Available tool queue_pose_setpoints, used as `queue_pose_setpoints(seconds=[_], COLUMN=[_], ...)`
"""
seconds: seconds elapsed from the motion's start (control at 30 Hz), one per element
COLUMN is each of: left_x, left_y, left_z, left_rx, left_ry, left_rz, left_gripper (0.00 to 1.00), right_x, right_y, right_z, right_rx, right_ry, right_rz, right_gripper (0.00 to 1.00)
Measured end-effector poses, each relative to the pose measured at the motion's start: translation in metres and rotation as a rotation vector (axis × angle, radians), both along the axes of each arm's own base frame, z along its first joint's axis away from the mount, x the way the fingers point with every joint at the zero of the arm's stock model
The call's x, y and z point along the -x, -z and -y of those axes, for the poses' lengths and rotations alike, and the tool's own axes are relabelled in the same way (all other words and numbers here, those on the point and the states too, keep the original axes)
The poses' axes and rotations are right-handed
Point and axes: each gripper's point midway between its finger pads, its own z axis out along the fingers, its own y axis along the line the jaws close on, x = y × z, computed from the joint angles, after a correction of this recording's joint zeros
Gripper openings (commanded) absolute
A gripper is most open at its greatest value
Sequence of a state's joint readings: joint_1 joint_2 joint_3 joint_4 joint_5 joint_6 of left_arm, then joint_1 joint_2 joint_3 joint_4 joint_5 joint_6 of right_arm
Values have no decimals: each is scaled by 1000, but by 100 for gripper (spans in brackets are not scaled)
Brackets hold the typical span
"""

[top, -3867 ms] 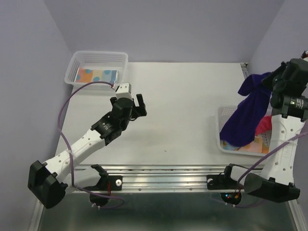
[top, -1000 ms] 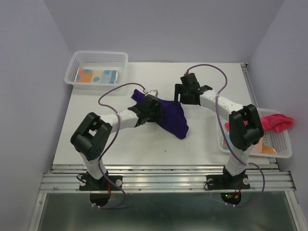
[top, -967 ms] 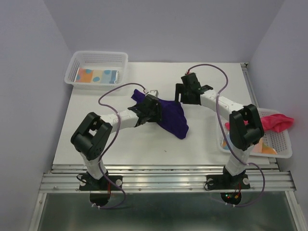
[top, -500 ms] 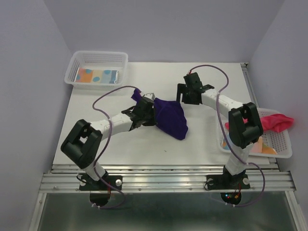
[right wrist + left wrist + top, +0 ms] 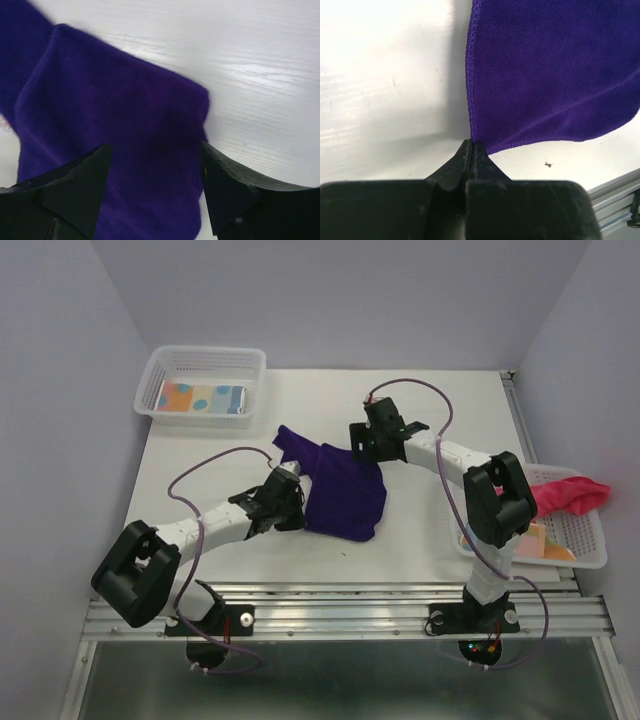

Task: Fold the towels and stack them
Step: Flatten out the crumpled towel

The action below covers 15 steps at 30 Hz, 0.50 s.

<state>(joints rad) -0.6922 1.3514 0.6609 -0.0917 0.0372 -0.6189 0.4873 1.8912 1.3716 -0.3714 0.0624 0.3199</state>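
Note:
The deep purple towel (image 5: pixel 340 490) lies spread on the middle of the table. My left gripper (image 5: pixel 298 517) is shut on its near left corner, and in the left wrist view the closed jaws (image 5: pixel 472 145) pinch the hem of the purple towel (image 5: pixel 545 70). My right gripper (image 5: pixel 362 443) stands open over the towel's far right corner, and the purple towel (image 5: pixel 110 130) lies between its fingers (image 5: pixel 227 185). A folded patterned towel (image 5: pixel 200 397) lies in the left basket. The pink-red towel (image 5: pixel 565 492) drapes over the right basket, with a patterned towel (image 5: pixel 540 540) under it.
A white mesh basket (image 5: pixel 205 355) stands at the table's far left corner. Another white mesh basket (image 5: pixel 590 545) sits at the right edge, partly behind my right arm's elbow. The metal rail (image 5: pixel 340 605) runs along the near edge.
My left gripper has shut on the purple towel's corner and drawn it toward the near left, spreading the cloth flatter. My right gripper has shifted left over the far corner.

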Motion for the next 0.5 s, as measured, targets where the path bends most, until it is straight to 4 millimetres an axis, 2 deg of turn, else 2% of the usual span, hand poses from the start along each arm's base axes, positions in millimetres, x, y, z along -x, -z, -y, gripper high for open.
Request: queue_pose_setpoints(seconds=[0.23,0.33,0.4,0.5], left_x=[30,42,44,44], left_y=[16,12,6,1], left_z=[-18,-27,-30,-29], left_rx=[8,19,38,55], left_ry=[-59,-94,-113,-123], left_rz=[-86,-105,-96,-89], left_gripper=[0,0,0,0], right_x=[24,32,31,14], right_y=[-9,-10,-13,-20], right_z=[-54,-67,-72,-86], right_rx=[-7,-3,-4,-15], right_ry=[-200,-249,-259,-266], right_rz=[51,56,64,98], right_gripper=[75,75,75,73])
